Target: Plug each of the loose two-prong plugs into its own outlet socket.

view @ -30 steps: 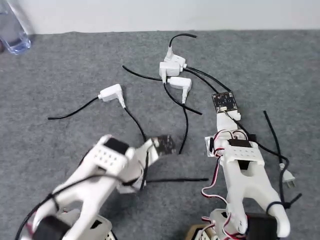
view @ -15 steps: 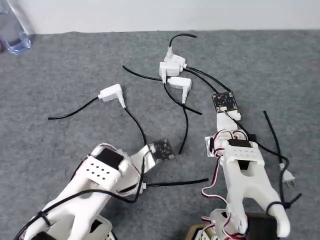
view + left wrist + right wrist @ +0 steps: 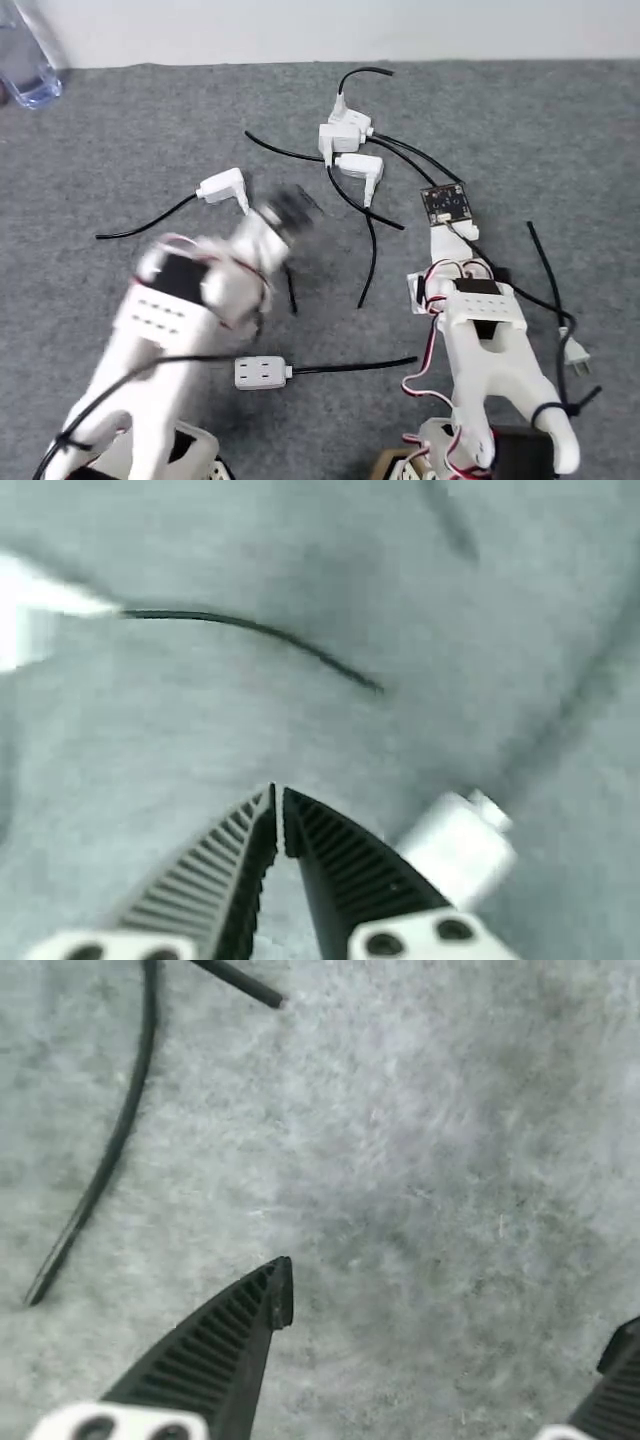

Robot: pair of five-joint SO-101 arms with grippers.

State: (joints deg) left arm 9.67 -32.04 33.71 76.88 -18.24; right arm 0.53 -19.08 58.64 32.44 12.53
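Already plugged: at the far outlet block a second white plug sits against its near side and another lead enters from its far side; we judge these may be seated, but we cannot tell for sure
Left to do: a white plug lies loose at the near right; the near outlet strip shows no plug in it
Progress: we judge the task at most partly done, with one plug to seat
Left gripper: fingers almost touching, nothing between them; it hovers just right of the white plug left of centre
Right gripper: fingers spread wide and empty, over bare mat right of centre
In the way: black cables cross the middle of the mat between the plugs and the far block, and we think they could snag a carried plug
Around: a clear bottle at the far left corner
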